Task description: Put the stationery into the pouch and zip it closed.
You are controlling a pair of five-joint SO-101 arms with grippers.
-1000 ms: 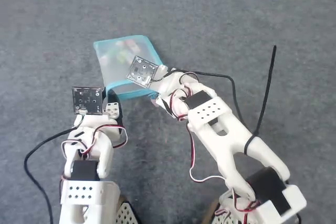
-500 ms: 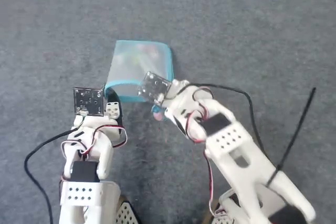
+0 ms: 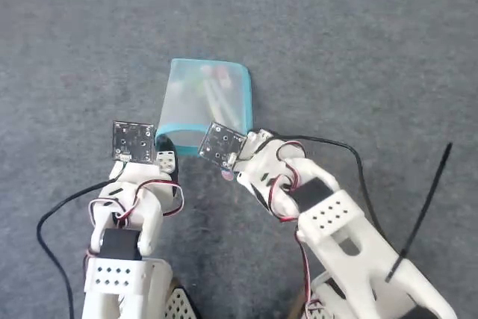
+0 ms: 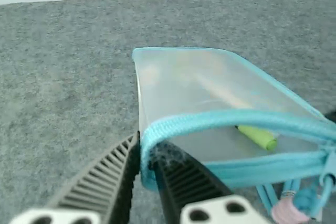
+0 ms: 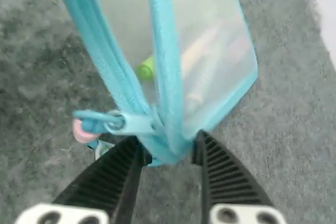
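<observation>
Stationery (image 4: 257, 136) sits in the pouch (image 3: 209, 98) on the table (image 3: 373, 57); our left gripper (image 4: 146, 169) clamps one mouth end, and our right gripper is open around the other. Next, we judge, the zipper pull (image 5: 128, 123) needs drawing across.

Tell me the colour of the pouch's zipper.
Turquoise. The zipper of the pouch shows best in the left wrist view.

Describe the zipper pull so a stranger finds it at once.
On the grey mat, the left gripper pinches one near corner of a clear, turquoise-edged pouch, and the right gripper is open around the other. The zipper pull sits at the right gripper's corner; unlike the rest of the zip, it carries a pink bead.
</observation>
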